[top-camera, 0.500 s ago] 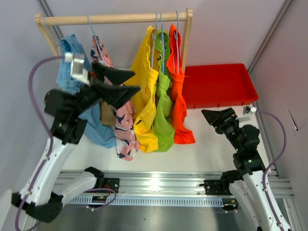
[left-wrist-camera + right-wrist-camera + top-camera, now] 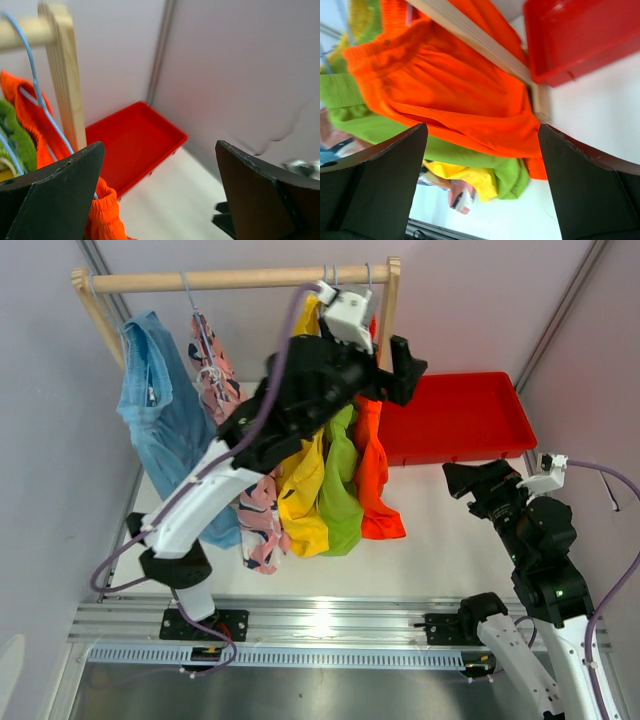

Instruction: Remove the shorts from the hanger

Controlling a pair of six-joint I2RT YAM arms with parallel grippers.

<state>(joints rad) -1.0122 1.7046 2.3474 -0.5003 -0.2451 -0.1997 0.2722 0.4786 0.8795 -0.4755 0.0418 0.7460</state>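
Five pairs of shorts are seen hung side by side from one wooden rail [image 2: 230, 280]: one light blue pair [image 2: 160, 415], one pink printed pair [image 2: 213, 365], one yellow pair [image 2: 300, 510], one lime green pair [image 2: 342, 495] and one orange pair [image 2: 375, 485]; one red tray [image 2: 460, 420] is set beside the rail's right post. Two grippers are seen, both spread wide with nothing held; the left gripper [image 2: 157, 150] is placed high beside the orange pair, and the right gripper [image 2: 482, 130] is held apart from it.

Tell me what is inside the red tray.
Nothing shows inside the red tray: only its bare floor, in the top and left wrist views. Its left end is covered by the left gripper and the orange shorts, so that corner cannot be checked.
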